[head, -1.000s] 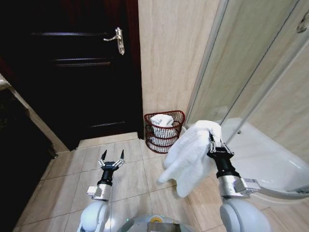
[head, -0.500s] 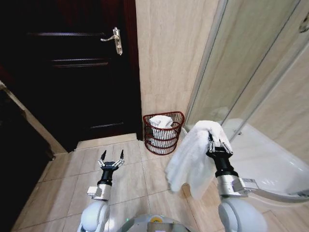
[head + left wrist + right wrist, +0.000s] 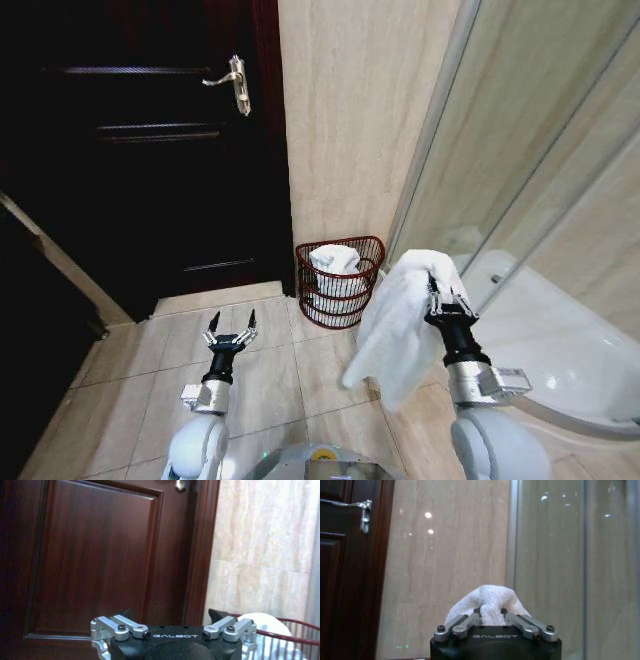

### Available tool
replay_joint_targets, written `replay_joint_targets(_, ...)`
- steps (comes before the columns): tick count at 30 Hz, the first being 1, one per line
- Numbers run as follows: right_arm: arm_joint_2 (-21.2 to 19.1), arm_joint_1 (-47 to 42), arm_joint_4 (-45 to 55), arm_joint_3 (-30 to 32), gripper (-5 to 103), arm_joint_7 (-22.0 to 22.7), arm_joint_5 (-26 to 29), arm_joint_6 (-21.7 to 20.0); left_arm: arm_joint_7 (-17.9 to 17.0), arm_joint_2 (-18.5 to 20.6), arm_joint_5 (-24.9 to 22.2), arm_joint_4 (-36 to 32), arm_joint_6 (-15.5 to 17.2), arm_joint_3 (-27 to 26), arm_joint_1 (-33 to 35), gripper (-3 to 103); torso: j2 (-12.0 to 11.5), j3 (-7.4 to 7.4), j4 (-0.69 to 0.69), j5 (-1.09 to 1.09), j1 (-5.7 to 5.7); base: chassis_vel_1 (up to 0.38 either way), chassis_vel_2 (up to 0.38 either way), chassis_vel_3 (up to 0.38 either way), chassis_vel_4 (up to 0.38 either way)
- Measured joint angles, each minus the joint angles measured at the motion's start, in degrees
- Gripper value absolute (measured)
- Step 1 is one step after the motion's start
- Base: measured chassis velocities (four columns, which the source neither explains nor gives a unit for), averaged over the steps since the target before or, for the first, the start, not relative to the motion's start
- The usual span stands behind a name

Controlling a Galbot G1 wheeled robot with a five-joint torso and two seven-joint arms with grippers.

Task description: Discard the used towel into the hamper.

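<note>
Now the hamper [image 3: 340, 282] looks nearer; right gripper [image 3: 440, 297] fingers pinch the towel [image 3: 400, 320] tight. Left gripper [image 3: 231, 331] waits open. Lift towel over the rim.

The right arm rises from the lower right of the head view, wrist pointing up, and its right gripper [image 3: 447, 296] is clamped on a white towel [image 3: 400, 320] that drapes down its left side. The left arm stands at lower left, its left gripper [image 3: 232, 322] pointing upward with fingers spread, holding nothing.
</note>
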Motion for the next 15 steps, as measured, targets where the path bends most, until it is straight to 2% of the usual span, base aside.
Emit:
replay_joint_targets(10, -0.2, 0.5, -0.4, 0.0, 12, -0.1, 0.7, -0.1, -0.5, -0.1, 0.2, 0.0, -0.3, 0.0, 0.1, 100, 0.0, 0.0, 0.02, 0.0, 0.0, -0.033, 0.117, 0.112, -0.033)
replay_joint_targets(15, -0.4, 0.8, -0.4, 0.1, 12, 0.2, 1.5, -0.1, -0.8, -0.1, 0.7, 0.1, -0.9, 0.0, 0.0, 100, 0.0, 0.01, -0.01, 0.0, 0.0, -0.052, 0.079, 0.061, -0.048)
